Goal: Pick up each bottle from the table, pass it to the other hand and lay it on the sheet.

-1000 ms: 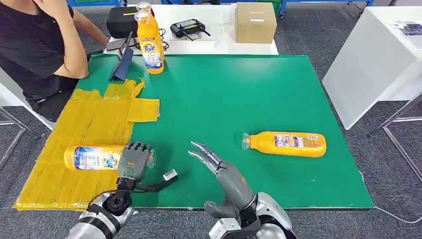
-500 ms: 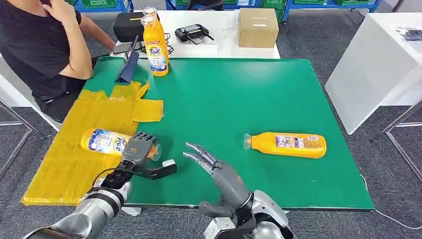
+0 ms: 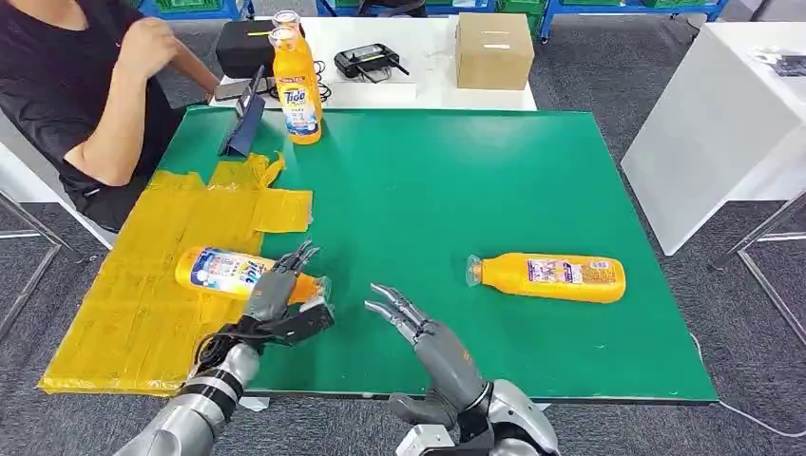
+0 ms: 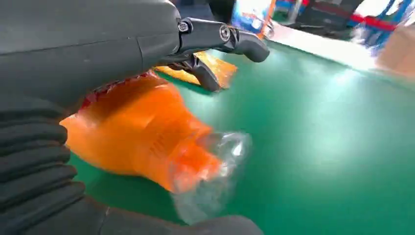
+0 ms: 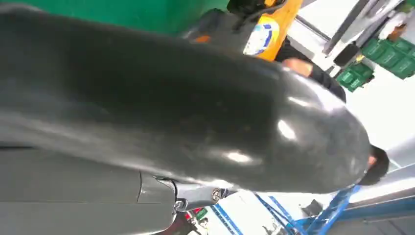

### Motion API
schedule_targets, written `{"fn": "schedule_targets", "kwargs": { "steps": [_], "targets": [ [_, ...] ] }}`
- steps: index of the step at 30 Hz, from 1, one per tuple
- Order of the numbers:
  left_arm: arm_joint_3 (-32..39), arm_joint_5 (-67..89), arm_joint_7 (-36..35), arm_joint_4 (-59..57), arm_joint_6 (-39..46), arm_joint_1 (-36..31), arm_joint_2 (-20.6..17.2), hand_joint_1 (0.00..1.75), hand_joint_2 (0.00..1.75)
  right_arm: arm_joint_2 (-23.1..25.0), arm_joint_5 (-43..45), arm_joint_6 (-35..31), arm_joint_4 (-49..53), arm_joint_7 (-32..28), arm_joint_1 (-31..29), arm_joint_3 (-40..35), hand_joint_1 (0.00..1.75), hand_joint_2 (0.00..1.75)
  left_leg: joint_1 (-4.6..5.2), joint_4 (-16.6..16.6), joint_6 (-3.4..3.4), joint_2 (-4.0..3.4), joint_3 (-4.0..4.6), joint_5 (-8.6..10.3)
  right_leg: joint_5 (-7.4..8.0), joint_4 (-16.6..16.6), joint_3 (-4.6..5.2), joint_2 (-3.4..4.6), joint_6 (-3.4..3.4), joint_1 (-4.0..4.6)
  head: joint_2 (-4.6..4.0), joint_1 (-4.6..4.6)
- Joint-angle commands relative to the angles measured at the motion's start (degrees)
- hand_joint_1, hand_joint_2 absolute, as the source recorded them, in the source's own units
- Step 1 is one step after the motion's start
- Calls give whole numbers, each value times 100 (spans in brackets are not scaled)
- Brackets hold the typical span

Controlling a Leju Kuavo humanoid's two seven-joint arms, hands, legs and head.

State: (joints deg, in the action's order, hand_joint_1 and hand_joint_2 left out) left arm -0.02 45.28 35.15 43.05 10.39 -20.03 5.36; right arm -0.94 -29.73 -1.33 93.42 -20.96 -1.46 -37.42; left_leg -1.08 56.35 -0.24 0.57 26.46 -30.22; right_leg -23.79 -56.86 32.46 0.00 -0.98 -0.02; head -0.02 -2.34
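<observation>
Fingers of the left hand (image 3: 278,302) are seen loosened over the bottle (image 3: 238,273) lying crosswise on the yellow sheet's (image 3: 143,313) edge, while the right hand (image 3: 418,328), spread and empty, is nearer the second bottle (image 3: 551,277).

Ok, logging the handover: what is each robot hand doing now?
Left robot hand: open, fingers spread over the laid bottle.
Right robot hand: open, holding nothing.

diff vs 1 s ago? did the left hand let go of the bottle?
Yes, it looks so. The left hand gripped the orange Tide bottle a second ago; now its fingers are spread above it, and the bottle lies farther up the yellow sheet, neck over the green mat. The camera also shifted slightly. The right hand stays open and empty; the second lying bottle is unmoved.
</observation>
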Motion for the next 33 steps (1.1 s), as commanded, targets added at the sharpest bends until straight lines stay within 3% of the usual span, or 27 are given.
{"fn": "schedule_targets", "kwargs": {
  "steps": [1, 3, 4, 7, 11, 15, 21, 25, 28, 33],
  "targets": [
    [1166, -3733, -591, 4011, -2463, 1054, 663, 0, 0, 123, -876, -380, -55, 158, 429, 567, 0, 0, -6, 15, 7, 7, 42, -3, 1, -3, 40, -10, -4, 8, 0, 2],
    [1304, -4407, -713, 4265, -2892, 1258, 560, 0, 0, 175, -1112, -574, -128, 173, 469, 772, 0, 0, -5, 10, 5, -23, 62, -4, 8, -2, 73, 19, -4, 7, 0, 0],
    [1375, -4671, -434, 4439, -3163, 1404, 501, 0, 0, 194, -1055, -628, -186, 78, 509, 994, 0, 0, -4, -4, 7, -49, 52, -7, 13, 6, 73, 39, -7, 6, 0, 2],
    [1396, -4444, -148, 4876, -3267, 1750, 491, 0, 0, 528, -109, -615, -18, -313, 758, 2080, 0, 0, -3, -9, 4, -51, 48, -7, 6, 5, 66, 46, -6, 2, 0, 0],
    [922, -3911, -28, 5428, -3202, 2061, 636, 0, 0, 657, 185, -383, 431, -594, 975, 2880, 0, 0, -2, -8, 7, -31, 58, -9, 1, 7, 78, 25, -12, 3, 0, 2],
    [255, -3517, -217, 5540, -2912, 2122, 561, 0, 0, 649, -108, -220, 611, -571, 1122, 2915, 0, 0, 3, -2, 8, -16, 76, -8, -1, 4, 87, 14, -14, 0, 0, 4],
    [26, -3516, -233, 5465, -2748, 2025, 559, 0, 0, 560, -229, -301, 643, -503, 1044, 2924, 0, 0, 7, -14, 8, -27, 73, -6, 6, 13, 83, 24, -8, -3, 0, 2],
    [-97, -3625, -264, 5374, -2544, 1962, 458, 0, 0, 73, -362, -416, 674, -249, 922, 3501, 0, 0, 9, -4, 6, -20, 82, -5, 5, 4, 93, 18, -9, -6, 0, 2],
    [-41, -3692, -221, 5248, -2544, 1972, 449, 0, 0, -171, 142, 86, 484, -132, 859, 4098, 0, 0, 9, -11, 11, -19, 74, -5, 7, 15, 82, 17, -13, -5, 0, 0],
    [-24, -3701, -195, 5227, -2557, 1978, 451, 0, 0, -85, 119, 182, 473, -214, 862, 4187, 0, 0, 11, -16, 11, -30, 69, -7, 7, 16, 80, 27, -12, -8, 0, 2]
  ]
}}
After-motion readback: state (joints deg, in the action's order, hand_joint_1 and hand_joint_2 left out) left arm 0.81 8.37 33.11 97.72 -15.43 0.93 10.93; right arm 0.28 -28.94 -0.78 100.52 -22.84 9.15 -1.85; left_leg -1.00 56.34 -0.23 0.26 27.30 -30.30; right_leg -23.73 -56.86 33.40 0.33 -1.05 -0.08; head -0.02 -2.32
